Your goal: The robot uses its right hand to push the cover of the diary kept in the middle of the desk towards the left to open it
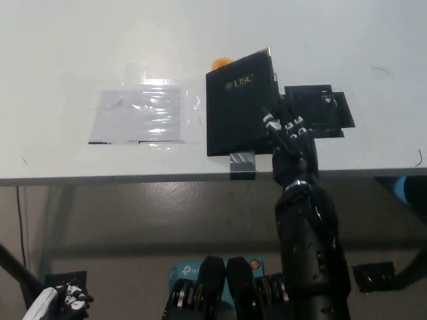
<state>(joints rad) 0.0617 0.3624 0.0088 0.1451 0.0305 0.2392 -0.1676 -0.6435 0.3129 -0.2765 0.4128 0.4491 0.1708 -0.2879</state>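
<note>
Black cover (239,110) just lifting at frame centre; right hand (288,137), fingers spread, holds nothing; most of opening remains.

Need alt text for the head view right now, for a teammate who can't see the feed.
The black right hand presses on the right edge of a black USC diary at the white desk's near edge. The cover looks slightly raised on the right. The white left hand hangs low at bottom left.
</note>
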